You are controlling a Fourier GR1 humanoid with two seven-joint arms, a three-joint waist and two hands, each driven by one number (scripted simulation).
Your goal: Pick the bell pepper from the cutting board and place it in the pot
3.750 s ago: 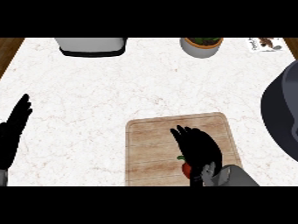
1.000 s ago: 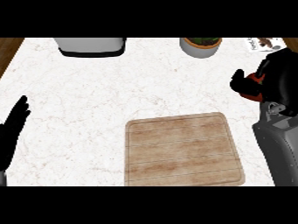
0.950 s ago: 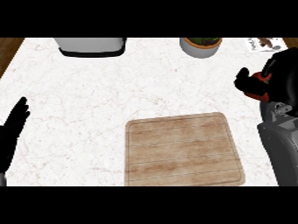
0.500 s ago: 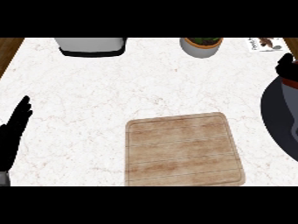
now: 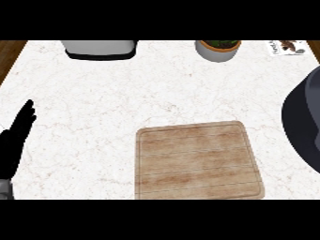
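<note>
Marble counter (image 5: 86,93): board (image 5: 199,161) now bare, pepper out of sight, likely in the pot (image 5: 315,122) at right. My right hand has left view; left hand (image 5: 6,150) rests open, near left.

A kitchen: a marble counter (image 5: 121,93) carries a wooden cutting board (image 5: 198,161), with a dark pot (image 5: 315,126) to its right.

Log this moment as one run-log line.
cutting board: no pepper on it | bell pepper: not visible | pot: right edge | left hand: open, resting lower left | right hand: out of view
</note>
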